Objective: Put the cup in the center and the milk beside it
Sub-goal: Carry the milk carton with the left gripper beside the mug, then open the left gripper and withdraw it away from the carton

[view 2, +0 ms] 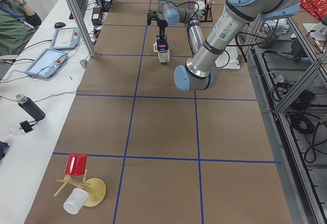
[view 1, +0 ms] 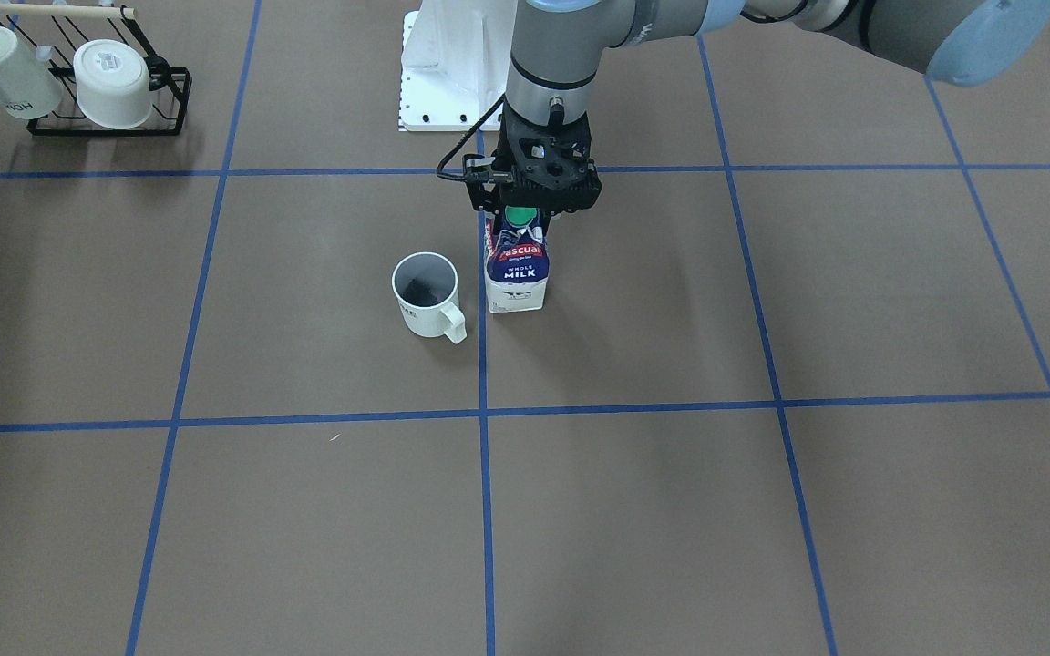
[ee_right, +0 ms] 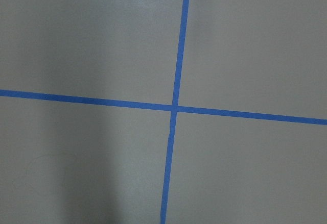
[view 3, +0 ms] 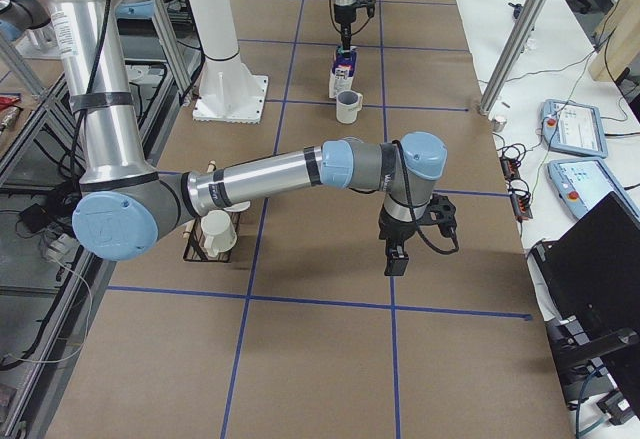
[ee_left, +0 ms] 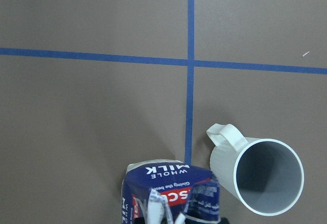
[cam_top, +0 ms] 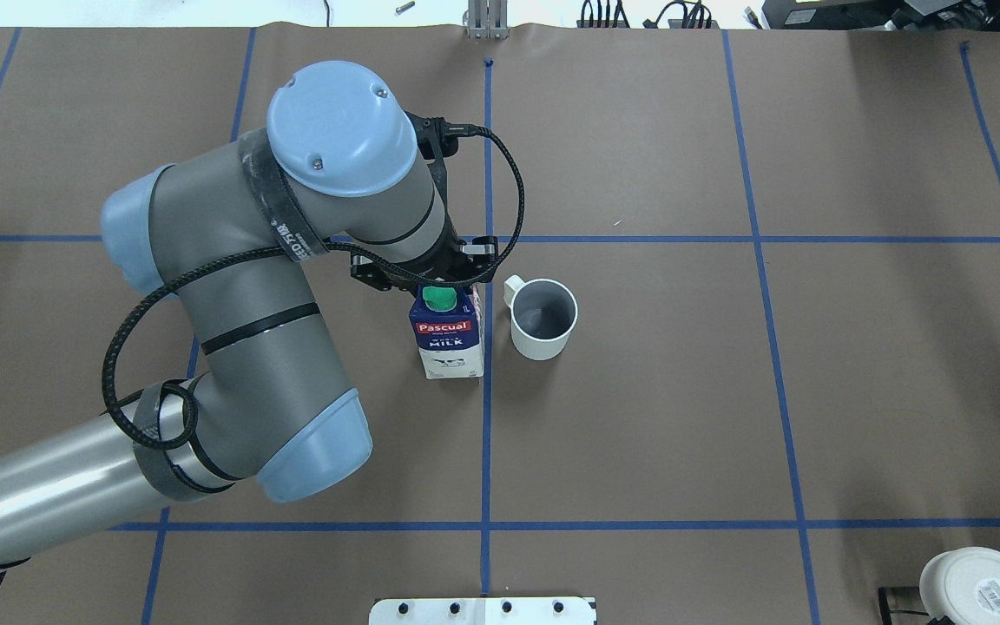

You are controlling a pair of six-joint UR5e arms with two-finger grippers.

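Gripping: the left gripper (view 1: 521,219) is letting go of the top of the milk (view 1: 517,273); its fingers are opening at the carton's upper sides, either side of the green cap (view 1: 519,216)

Left tool contact: it touches nothing but the carton; the wrist view looks down past the carton's blue top onto the paper

Left arm pose: the left arm (cam_top: 266,330) enters from the overhead view's lower left; it is folded at the elbow; its wrist points straight down over the carton

Milk: it is upright, with its base on the brown paper (view 1: 671,301) in the center; it stands just beside the middle blue tape line (cam_top: 487,434), on the robot's left of it

Cup: the cup (view 1: 427,293) is upright, mouth up, on the other side of that line; it is near the milk but not touching it; its handle points away from the robot, angled towards the carton

Right gripper: the right gripper (view 3: 396,267) shows only in the side view; I cannot tell whether it is open or closed

Right arm pose: the right arm (view 3: 260,174) is stretched low across the table; its wrist points down above a tape crossing (ee_right: 174,107); it is well apart from the cup and the milk
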